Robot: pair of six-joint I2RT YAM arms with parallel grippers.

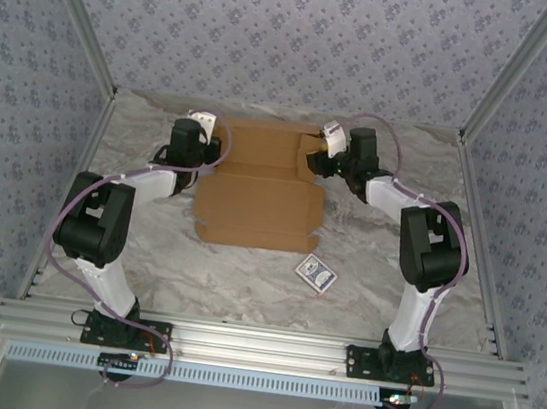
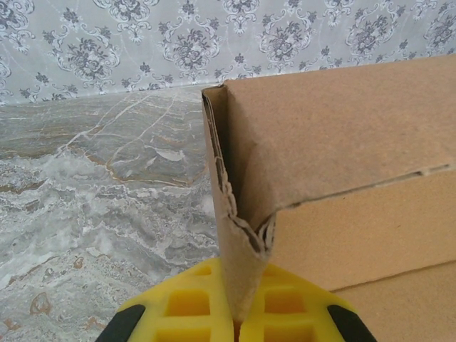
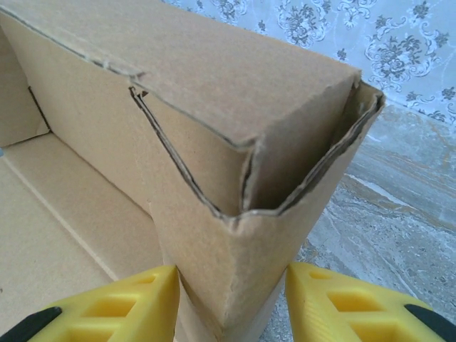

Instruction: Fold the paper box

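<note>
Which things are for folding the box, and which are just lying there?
For the job: paper box; left gripper, pinching its flap; right gripper, around its corner.
Just lying there: small blue card.

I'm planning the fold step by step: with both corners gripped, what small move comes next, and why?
Probably squeeze the right gripper tighter: its jaws straddle the paper box corner, whose layers gape, while the left gripper pinches its corner flap flat.
</note>
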